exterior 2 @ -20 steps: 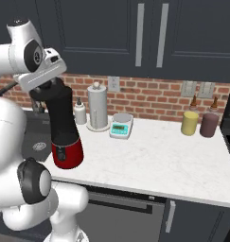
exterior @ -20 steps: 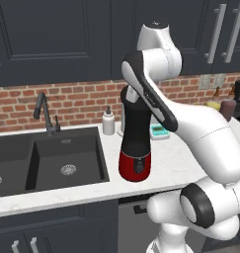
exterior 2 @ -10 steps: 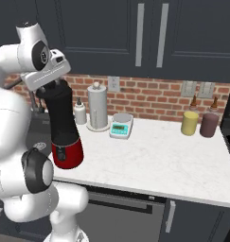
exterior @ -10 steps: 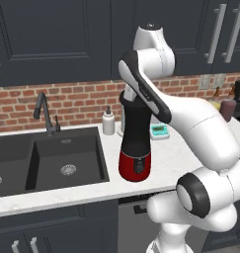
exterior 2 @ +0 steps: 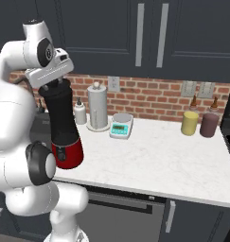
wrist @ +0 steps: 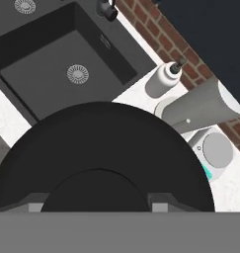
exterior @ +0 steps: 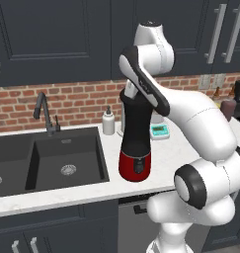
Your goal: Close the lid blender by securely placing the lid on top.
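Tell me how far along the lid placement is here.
Done: the lid is over the blender, the black disc spanning the jar mouth in the hand view. In hand: the gripper sits right at the jar top. Left: whether the lid is seated or released cannot be told; the gripper must withdraw.

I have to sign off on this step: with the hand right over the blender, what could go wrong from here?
1. The lid may sit off-centre or tilted on the blender; the hand hides the rim, so its seating cannot be judged.
2. The tall jar on a narrow red base stands near the sink; a sideways push by the gripper could tip it.
3. The soap bottle and paper towel roll stand close behind; a wide retreat could knock them.
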Robot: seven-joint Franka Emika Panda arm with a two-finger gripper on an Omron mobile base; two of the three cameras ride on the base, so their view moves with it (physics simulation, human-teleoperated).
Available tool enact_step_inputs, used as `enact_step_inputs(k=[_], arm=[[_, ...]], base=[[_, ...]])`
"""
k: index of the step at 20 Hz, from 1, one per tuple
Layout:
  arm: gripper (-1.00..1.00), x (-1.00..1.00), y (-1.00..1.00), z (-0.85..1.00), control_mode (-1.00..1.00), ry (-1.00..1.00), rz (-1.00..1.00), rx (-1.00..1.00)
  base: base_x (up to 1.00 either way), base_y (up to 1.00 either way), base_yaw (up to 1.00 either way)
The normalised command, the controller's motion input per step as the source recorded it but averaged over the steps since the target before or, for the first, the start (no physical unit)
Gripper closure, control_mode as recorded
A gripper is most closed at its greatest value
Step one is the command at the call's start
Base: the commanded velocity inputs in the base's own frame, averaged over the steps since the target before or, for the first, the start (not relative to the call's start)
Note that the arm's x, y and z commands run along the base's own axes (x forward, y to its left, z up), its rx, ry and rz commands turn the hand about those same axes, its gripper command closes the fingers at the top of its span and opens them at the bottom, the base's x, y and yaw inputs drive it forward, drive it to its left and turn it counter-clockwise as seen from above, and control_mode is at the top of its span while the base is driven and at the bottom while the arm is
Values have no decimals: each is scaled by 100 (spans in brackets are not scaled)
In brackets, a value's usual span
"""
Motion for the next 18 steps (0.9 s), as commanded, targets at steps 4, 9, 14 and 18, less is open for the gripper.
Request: enact_step_inputs(k=[4, 9, 14, 18], arm=[[100, 0, -29, -33, -100, 0, 3, 0], [100, 0, -11, -49, -100, 0, 1, -1], [100, 4, -2, -57, -100, 0, 0, -2], [100, 0, -23, -51, -100, 0, 0, 0]], base=[[0, 0, 0], [0, 0, 0], [0, 0, 0], [0, 0, 0]])
